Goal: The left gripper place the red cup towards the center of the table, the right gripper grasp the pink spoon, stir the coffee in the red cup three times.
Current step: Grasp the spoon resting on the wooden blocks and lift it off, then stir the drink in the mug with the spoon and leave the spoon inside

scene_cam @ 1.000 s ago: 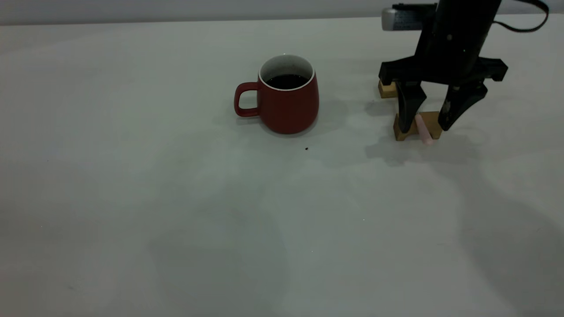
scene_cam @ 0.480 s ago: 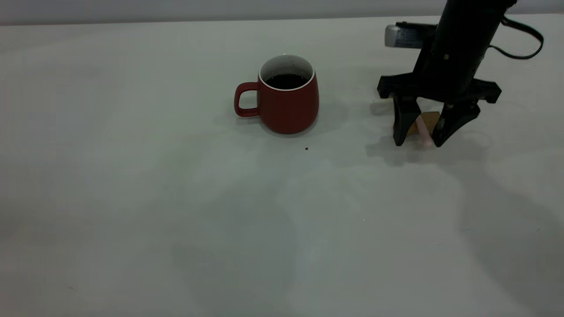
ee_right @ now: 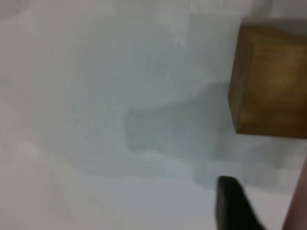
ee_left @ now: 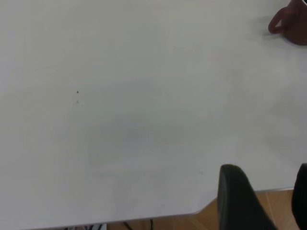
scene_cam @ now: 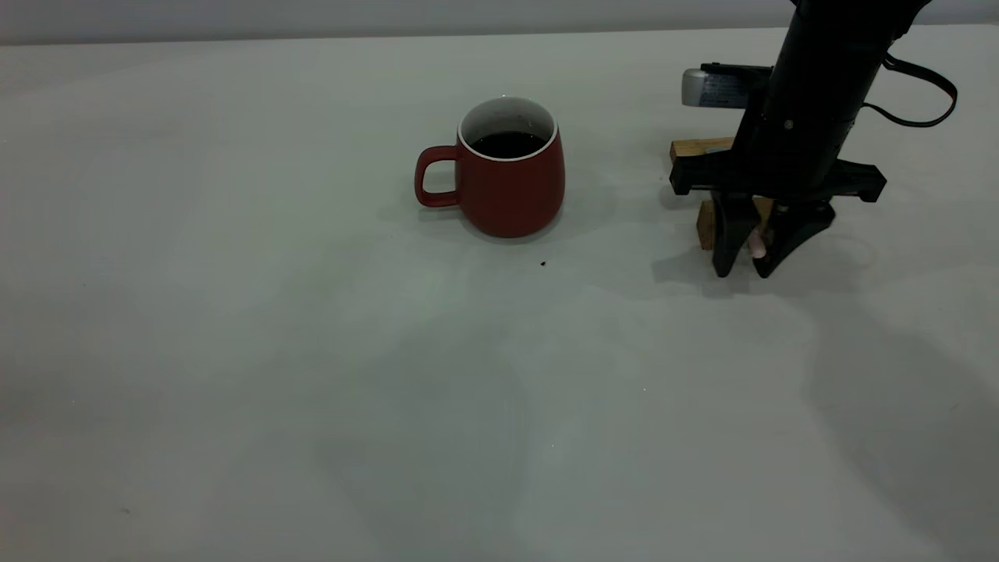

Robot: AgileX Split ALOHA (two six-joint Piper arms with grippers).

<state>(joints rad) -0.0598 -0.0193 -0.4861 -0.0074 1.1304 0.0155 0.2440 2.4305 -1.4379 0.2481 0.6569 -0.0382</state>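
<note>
- My right gripper (scene_cam: pixel 755 265) stands at the right side of the table (scene_cam: pixel 234 351), pointing straight down, fingertips at or just above the surface.
- Its jaws are drawn in close around the pink spoon (scene_cam: pixel 757 248) — only the pale pink handle end shows between the two black fingers, which are still closing on it.
- The spoon's bowl and neck are hidden behind my fingers and arm; I cannot tell how they lie.
- Two small wooden blocks sit at that spot: the near block (scene_cam: pixel 707 224) is just behind my fingers, the far block (scene_cam: pixel 695 147) lies farther back, partly hidden by my crossbar.
- In the right wrist view the near block (ee_right: pixel 271 79) shows beside one dark fingertip (ee_right: pixel 232 203).
- The red cup (scene_cam: pixel 507 183) stands upright near the middle of the table, well to the left of my right gripper, handle pointing left.
- The coffee (scene_cam: pixel 507 144) is dark against the cup's white inside, well below the rim.
- A tiny black speck (scene_cam: pixel 542 264) lies on the table just in front of the cup.
- My left gripper (ee_left: pixel 261 201) is outside the exterior view; its wrist camera shows it over the table's edge, fingers spread and holding nothing, with the cup (ee_left: pixel 291 24) far off at the picture's corner.
</note>
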